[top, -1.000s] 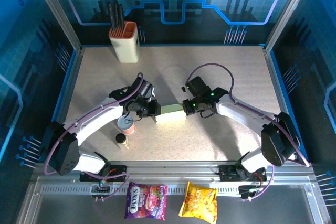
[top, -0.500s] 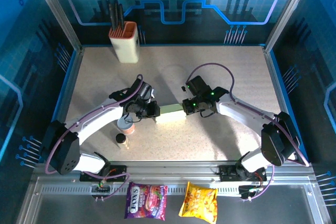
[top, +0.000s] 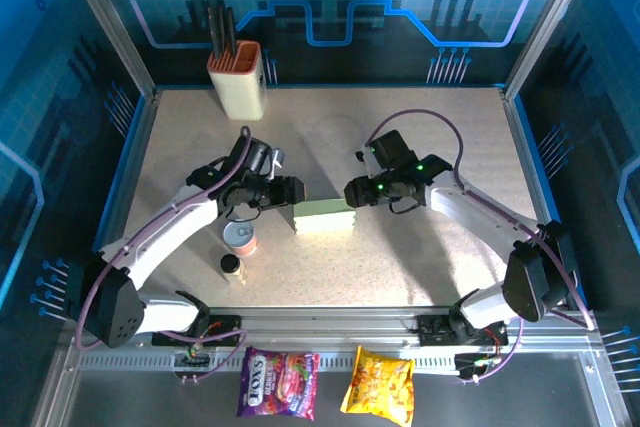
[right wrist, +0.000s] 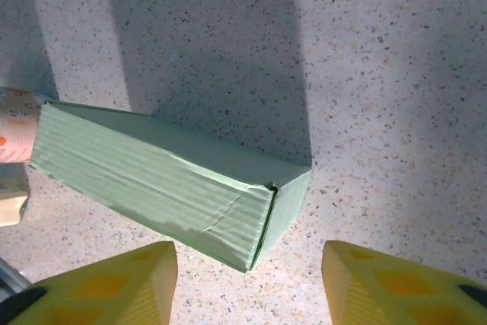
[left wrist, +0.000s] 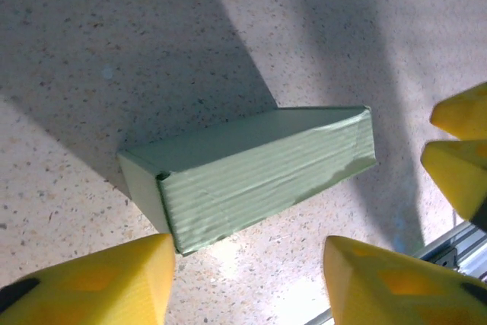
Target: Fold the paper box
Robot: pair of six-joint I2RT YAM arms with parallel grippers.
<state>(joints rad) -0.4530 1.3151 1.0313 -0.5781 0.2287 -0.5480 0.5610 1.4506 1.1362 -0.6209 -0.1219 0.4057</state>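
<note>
The paper box (top: 325, 219) is a closed pale green rectangular box lying flat on the speckled table, between the two arms. My left gripper (top: 287, 193) hovers just off its left end, jaws open and holding nothing. My right gripper (top: 353, 192) hovers off its right end, also open and holding nothing. In the left wrist view the paper box (left wrist: 251, 171) lies beyond my gripper (left wrist: 247, 288), apart from both yellow fingers (left wrist: 91, 287); the other arm's yellow fingertips (left wrist: 460, 146) show at the right. In the right wrist view the paper box (right wrist: 163, 180) lies ahead of the open gripper (right wrist: 247, 288).
A beige orange-rimmed utensil holder (top: 238, 79) stands at the back left. A small pink-and-white can (top: 240, 238) and a small dark-capped bottle (top: 231, 266) sit just left of the box. Two snack bags (top: 278, 384) (top: 378, 382) lie below the table's front rail.
Both grippers have opened, let go of the box's ends and drawn back and up. The box now rests on the table on its own.
</note>
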